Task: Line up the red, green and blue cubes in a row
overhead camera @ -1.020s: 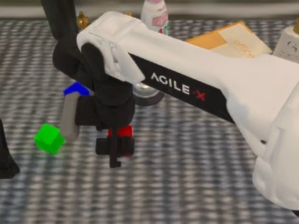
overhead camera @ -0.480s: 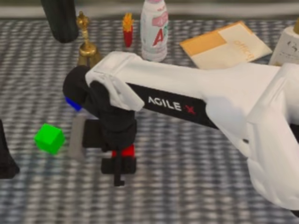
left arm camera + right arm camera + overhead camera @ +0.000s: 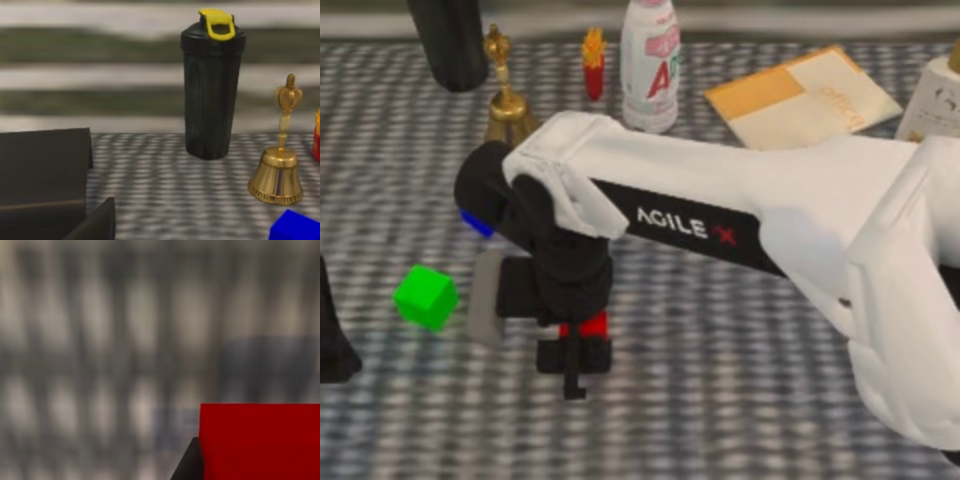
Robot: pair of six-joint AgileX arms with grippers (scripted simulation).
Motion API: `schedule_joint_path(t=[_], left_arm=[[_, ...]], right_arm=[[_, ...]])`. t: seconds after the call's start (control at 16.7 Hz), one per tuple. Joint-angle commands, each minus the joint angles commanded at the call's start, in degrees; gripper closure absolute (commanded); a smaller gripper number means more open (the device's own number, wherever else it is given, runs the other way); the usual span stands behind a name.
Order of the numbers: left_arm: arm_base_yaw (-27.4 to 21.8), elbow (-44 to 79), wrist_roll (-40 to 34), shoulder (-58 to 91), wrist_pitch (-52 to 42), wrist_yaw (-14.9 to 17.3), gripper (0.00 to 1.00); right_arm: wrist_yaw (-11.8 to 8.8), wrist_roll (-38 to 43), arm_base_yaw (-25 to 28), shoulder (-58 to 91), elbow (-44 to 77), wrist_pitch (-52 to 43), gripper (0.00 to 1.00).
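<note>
Nothing moved since half a second ago: right gripper [image 3: 574, 345] jaws clamped on red cube [image 3: 585, 325], left arm parked.

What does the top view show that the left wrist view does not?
Only the top view shows the green cube, the red cube at the right hand, a white bottle and a booklet. Only the left wrist view shows the black shaker's yellow lid. Both show the gold bell, the blue cube and the fries toy.
</note>
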Motion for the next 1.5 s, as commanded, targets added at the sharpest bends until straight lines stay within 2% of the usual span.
schedule_joint_path(t=[0.48, 1.08, 1.5], left_arm=[[0.0, 0.0, 0.0, 0.0, 0.0, 0.0, 0.0], [0.0, 0.0, 0.0, 0.0, 0.0, 0.0, 0.0], [0.0, 0.0, 0.0, 0.0, 0.0, 0.0, 0.0]], right_arm=[[0.0, 0.0, 0.0, 0.0, 0.0, 0.0, 0.02], [0.0, 0.0, -0.1, 0.0, 0.2, -0.2, 0.0], [-0.1, -0.2, 0.3, -0.7, 12.0, -13.0, 0.0]])
